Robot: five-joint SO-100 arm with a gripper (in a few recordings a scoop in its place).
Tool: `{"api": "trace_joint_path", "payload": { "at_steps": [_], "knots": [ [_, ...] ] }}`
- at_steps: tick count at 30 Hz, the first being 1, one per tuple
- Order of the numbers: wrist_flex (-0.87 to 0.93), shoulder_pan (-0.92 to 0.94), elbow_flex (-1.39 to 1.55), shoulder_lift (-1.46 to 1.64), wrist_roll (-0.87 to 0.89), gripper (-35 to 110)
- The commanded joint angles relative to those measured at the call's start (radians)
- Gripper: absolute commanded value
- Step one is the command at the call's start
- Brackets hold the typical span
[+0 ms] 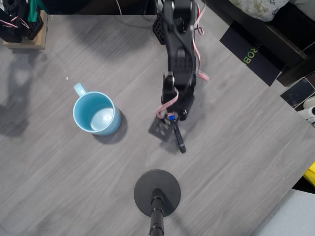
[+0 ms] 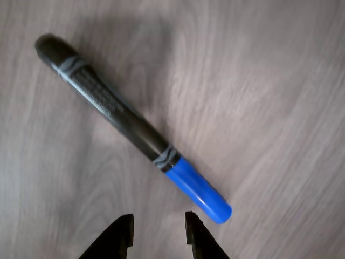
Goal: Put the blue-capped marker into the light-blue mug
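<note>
— Wrist view first: where is the blue-capped marker (image 2: 135,129)?

— Flat on the grey table (image 2: 269,81), slanting from 10 o'clock down to 4 o'clock, blue cap at the 4 o'clock end, just above my fingertips (image 2: 195,226).

— And your pincer (image 2: 158,229)?

— Slightly parted, holding nothing; the cap sits just off the right tip, apart from it.

— Overhead?

— My pincer (image 1: 170,125) hangs over the marker (image 1: 180,141), whose black barrel pokes out toward 5 o'clock. The light-blue mug (image 1: 96,113) stands upright well off at 9 o'clock, handle toward 11. A black round stand base (image 1: 157,192) lies at 6 o'clock.
</note>
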Motion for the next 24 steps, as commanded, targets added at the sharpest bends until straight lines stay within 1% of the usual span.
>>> {"api": "trace_joint_path", "payload": {
  "at_steps": [1,5,13,17,24],
  "knots": [
    [0.092,0.006,-0.140,-0.058,-0.115,15],
    [0.169,0.021,-0.253,-0.155,-0.158,15],
    [0.175,0.081,-0.348,-0.244,-0.212,14],
    [0.212,0.109,-0.430,-0.304,-0.221,14],
    [0.229,0.077,-0.434,-0.353,-0.250,14]
  ]
}}
